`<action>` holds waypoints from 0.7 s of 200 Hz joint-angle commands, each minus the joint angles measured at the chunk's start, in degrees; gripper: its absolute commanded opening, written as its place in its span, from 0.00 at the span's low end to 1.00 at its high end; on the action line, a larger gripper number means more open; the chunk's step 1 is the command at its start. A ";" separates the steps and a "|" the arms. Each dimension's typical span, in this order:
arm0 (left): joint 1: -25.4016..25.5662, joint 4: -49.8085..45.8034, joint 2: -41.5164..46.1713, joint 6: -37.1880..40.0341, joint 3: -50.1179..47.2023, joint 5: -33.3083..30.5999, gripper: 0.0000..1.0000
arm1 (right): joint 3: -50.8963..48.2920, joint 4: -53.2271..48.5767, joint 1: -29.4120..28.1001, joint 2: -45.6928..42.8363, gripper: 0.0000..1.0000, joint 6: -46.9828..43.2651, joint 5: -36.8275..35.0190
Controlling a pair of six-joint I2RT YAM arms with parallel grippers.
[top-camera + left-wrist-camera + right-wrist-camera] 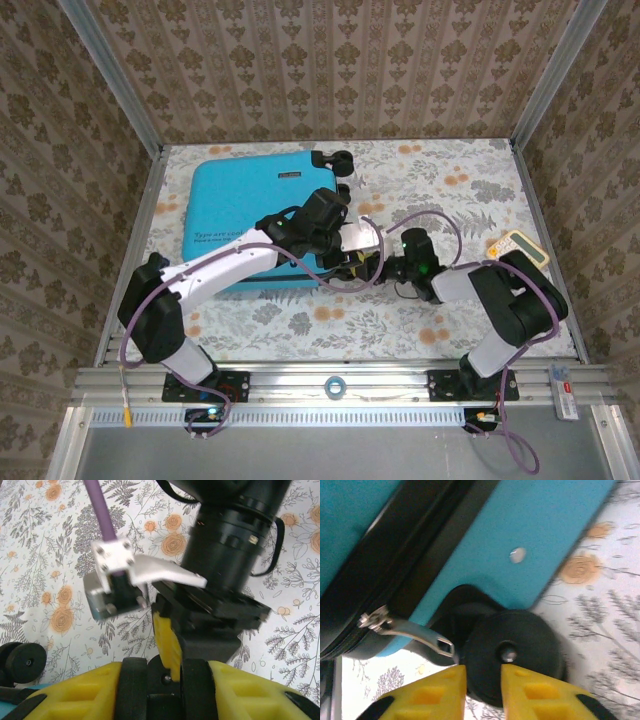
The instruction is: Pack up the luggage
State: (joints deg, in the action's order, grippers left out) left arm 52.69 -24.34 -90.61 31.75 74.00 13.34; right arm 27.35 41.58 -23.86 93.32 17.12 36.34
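The luggage [250,210], a closed turquoise hard-shell suitcase, lies flat on the floral table, left of centre. My left gripper [340,245] hangs over its near right corner, and my right gripper [372,265] comes in at the same corner from the right. In the right wrist view the right gripper [483,672] is open, its yellow fingers a little apart in front of a black spinner wheel [515,655]. A silver zipper pull [415,632] hangs free just left of them, below the turquoise shell [545,530]. The left gripper [165,667] has its pads apart, looking down on the right arm's wrist [225,545].
A cream device with a green patch [520,248] lies near the table's right edge. Two more black wheels [335,160] stick out at the suitcase's far right corner. A tape roll [335,385] sits on the front rail. Patterned walls close in three sides.
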 commanded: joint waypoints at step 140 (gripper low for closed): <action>-3.99 2.11 7.38 -6.02 1.14 11.85 0.00 | 1.46 13.73 -4.27 2.16 0.46 -3.84 6.98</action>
State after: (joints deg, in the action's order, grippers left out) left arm 49.41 -27.29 -87.57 31.11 73.95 18.70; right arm 27.00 53.25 -27.68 94.45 15.14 41.60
